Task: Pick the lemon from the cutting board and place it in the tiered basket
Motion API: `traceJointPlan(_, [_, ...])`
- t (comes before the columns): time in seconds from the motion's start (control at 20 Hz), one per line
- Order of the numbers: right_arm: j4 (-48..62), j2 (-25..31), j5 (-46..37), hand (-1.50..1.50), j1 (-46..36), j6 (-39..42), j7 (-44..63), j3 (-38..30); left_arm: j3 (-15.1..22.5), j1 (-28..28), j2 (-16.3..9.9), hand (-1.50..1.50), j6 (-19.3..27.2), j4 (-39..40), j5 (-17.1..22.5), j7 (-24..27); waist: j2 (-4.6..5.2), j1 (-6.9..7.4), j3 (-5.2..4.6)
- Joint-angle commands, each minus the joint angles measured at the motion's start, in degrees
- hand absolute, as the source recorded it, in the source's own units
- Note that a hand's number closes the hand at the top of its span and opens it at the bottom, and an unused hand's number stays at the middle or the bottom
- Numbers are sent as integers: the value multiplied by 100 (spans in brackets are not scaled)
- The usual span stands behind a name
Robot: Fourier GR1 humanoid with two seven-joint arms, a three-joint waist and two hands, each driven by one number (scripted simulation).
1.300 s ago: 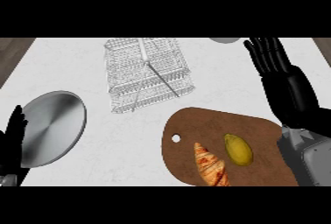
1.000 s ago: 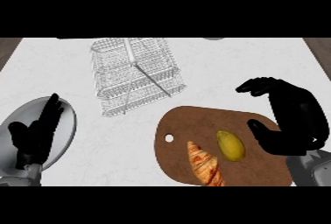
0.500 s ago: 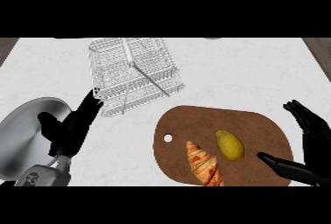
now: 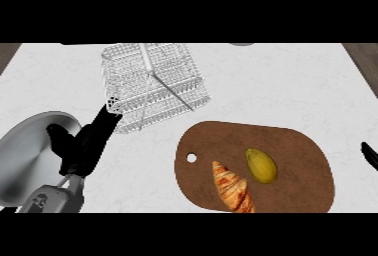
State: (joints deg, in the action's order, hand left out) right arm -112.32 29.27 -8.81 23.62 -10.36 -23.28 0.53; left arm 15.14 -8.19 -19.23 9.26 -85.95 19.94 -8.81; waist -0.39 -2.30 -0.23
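While our left hand hovers open over the plate, holding nothing, our right hand barely shows, state unclear. Our lemon lies on the cutting board beside a croissant, apart from the tiered basket.

yellow lemon on brown cutting board, R of black left hand | golden-brown striped croissant nxt to lemon | white wire-grid basket above hand | grey plate under hand | counter white, faint marbling
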Motion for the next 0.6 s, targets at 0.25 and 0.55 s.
traceJointPlan(0.25, [-2576, 227, -2447, -150, 1455, -262, 2895, 688, -39, -211, 69, 0, -42, 6, -4, -130, 33, 64, -15])
traceJointPlan(0.55, [-3151, -40, -3443, -150, 705, 232, 4921, 1881, 8, -398, 168, 0, -200, 185, -22, -201, 67, 254, -11])
